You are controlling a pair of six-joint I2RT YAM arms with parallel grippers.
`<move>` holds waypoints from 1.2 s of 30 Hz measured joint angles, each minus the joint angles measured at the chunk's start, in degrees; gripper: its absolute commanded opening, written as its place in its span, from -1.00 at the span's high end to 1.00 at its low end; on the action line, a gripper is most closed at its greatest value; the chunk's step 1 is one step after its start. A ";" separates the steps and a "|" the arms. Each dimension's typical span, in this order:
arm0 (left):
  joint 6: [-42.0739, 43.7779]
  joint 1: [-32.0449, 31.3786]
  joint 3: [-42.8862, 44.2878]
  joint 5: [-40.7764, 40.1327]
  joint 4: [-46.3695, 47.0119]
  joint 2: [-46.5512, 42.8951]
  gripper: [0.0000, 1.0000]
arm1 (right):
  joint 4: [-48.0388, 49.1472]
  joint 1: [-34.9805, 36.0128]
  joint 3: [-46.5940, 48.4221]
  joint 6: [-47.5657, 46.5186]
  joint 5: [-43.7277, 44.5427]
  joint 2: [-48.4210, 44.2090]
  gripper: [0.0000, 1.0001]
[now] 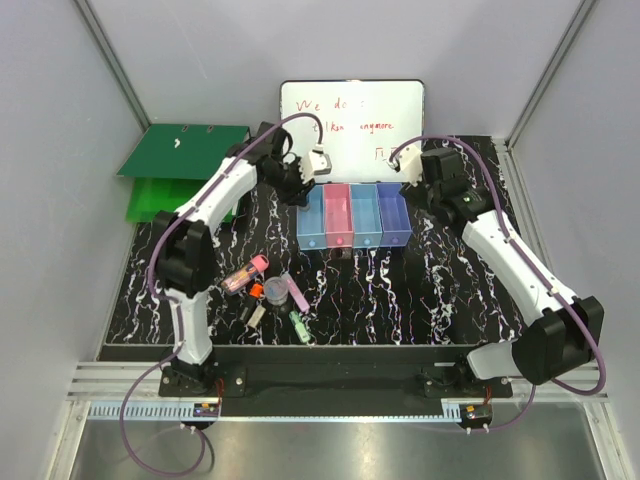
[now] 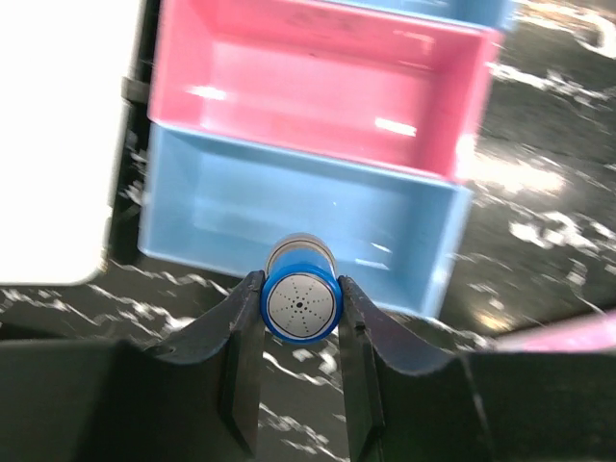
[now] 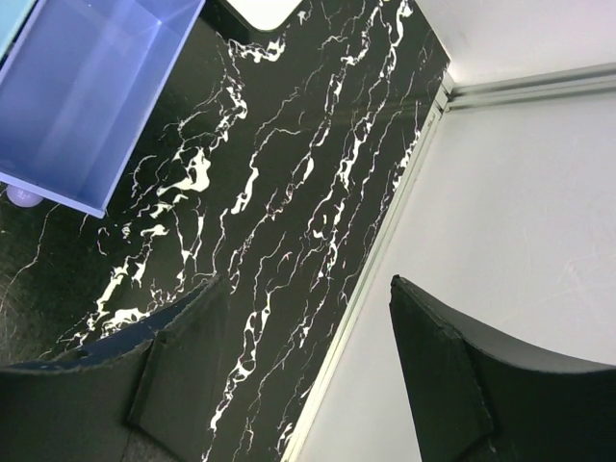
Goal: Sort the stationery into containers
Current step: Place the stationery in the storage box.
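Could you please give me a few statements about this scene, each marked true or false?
1. The left gripper is shut on a blue cylinder. True.
2. The right gripper holds a pen. False: it is open and empty.
3. The blue cylinder lies inside the pink bin. False: the left gripper holds it, near a light blue bin.
4. Loose stationery lies on the table. True.
5. The whiteboard stands behind the bins. True.
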 measured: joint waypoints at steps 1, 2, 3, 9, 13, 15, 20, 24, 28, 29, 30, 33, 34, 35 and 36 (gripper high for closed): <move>-0.09 -0.07 2.05 -0.31 0.07 1.77 1.00 | 0.02 -0.24 -0.09 0.09 0.00 -0.11 -0.50; -0.24 -0.13 4.15 -0.48 -0.02 3.54 1.00 | 0.02 -0.46 -0.17 0.15 0.00 -0.26 -0.50; -0.28 -0.17 5.66 -0.61 0.15 4.83 1.00 | 0.02 -0.57 -0.24 0.22 -0.02 -0.48 -0.50; -0.37 -0.48 11.13 -1.18 0.50 11.47 1.00 | 0.04 -0.79 -0.26 0.70 -0.07 -1.88 -0.50; -0.35 -0.72 11.61 -1.70 0.46 14.97 0.91 | 0.04 -0.92 -0.26 1.09 -0.09 -2.34 -0.49; -0.37 -0.85 11.96 -2.19 0.46 16.39 0.89 | 0.04 -0.96 -0.26 1.31 -0.11 -2.36 -0.49; -0.44 -0.90 12.41 -3.02 0.46 18.53 0.56 | 0.04 -0.98 -0.28 1.73 -0.31 -2.36 -0.49; -1.22 -0.90 12.76 -3.08 1.22 18.84 -0.01 | 0.04 -1.18 -0.94 1.73 -0.31 -2.75 -0.50; -2.05 -0.90 12.76 -3.10 2.58 18.84 -0.24 | 0.07 -1.31 -1.64 1.73 -0.31 -3.21 -0.50; -2.25 -0.90 12.76 -3.10 3.04 18.84 -0.25 | 0.07 -1.36 -1.81 1.73 -0.31 -3.28 -0.50; -2.49 -0.90 12.76 -3.10 3.37 18.84 -0.25 | 0.04 -1.40 -2.01 1.73 -0.31 -3.32 -0.50; -2.82 -0.90 12.74 -3.15 3.98 18.82 -0.26 | 0.07 -1.66 -2.43 1.73 -0.28 -3.50 -0.50; -2.82 -0.90 12.63 -3.19 4.26 18.75 -0.26 | 0.04 -1.73 -2.60 1.73 -0.28 -3.58 -0.50; -2.82 -0.90 12.50 -3.26 4.42 18.60 -0.26 | 0.02 -1.73 -2.71 1.70 -0.28 -3.65 -0.50; -2.82 -0.90 12.17 -3.39 4.55 18.29 -0.26 | 0.04 -1.77 -2.78 1.68 -0.28 -3.72 -0.50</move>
